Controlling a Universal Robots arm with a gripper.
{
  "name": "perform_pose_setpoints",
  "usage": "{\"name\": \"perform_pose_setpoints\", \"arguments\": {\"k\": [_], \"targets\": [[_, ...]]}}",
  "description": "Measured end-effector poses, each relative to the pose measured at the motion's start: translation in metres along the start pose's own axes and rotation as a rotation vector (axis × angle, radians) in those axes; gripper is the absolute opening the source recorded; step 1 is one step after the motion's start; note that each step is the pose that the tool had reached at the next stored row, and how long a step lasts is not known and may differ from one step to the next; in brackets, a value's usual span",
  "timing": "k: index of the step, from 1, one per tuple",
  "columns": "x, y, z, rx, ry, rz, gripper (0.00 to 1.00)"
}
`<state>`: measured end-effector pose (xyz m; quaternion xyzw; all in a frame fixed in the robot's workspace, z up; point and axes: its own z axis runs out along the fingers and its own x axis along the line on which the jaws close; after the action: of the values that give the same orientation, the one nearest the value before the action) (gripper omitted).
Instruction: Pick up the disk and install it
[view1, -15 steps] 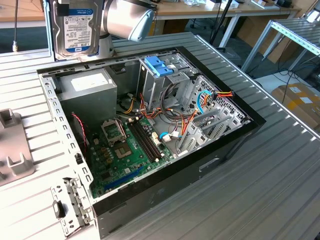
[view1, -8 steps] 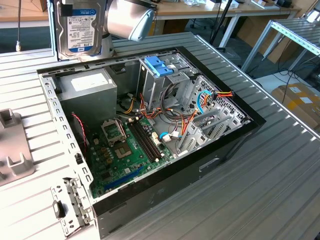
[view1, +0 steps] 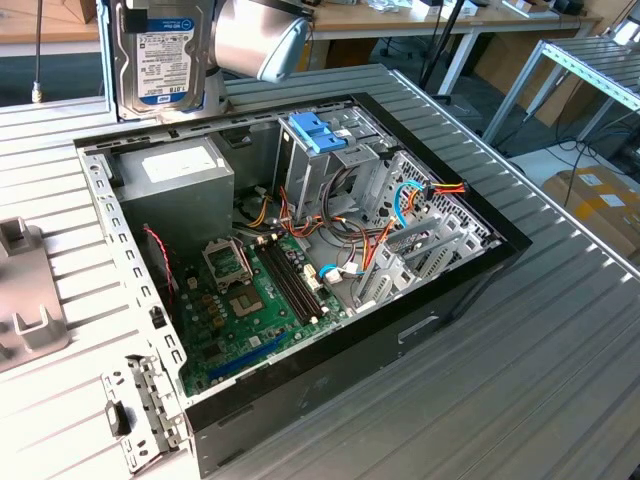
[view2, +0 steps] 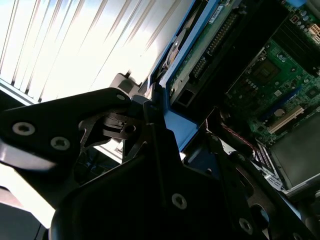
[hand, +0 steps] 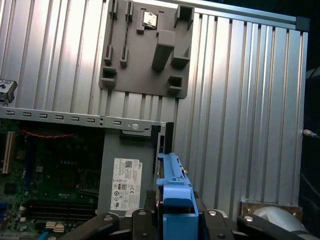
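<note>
The disk (view1: 160, 50) is a grey-metal hard drive with a white label. It hangs upright in the air above the far corner of the open computer case (view1: 120, 260), at the exterior view's left. In the first wrist view my gripper (hand: 175, 216) is shut on the disk's light-blue side rail (hand: 173, 187), which stands up between the black fingers. Below it lies the labelled power supply (hand: 125, 177). The second wrist view shows the disk (view2: 200, 47) edge-on, with a black finger (view2: 150, 131) against its blue rail and the green motherboard (view2: 280, 75) behind.
Inside the case are the motherboard (view1: 250, 300), the grey power supply (view1: 180, 185), cable bundles and a drive cage topped by a blue tabbed piece (view1: 315, 130). A grey fixture plate (hand: 145, 50) lies on the ribbed metal table (view1: 520, 380). Cardboard boxes (view1: 600, 200) stand beyond the table.
</note>
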<state>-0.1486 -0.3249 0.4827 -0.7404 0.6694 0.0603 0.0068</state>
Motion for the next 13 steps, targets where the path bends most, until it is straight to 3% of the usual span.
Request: {"name": "perform_pose_setpoints", "arguments": {"k": [13], "targets": [[0.0005,-0.0049,0.0000,0.0000,-0.0001,0.000,0.37]]}}
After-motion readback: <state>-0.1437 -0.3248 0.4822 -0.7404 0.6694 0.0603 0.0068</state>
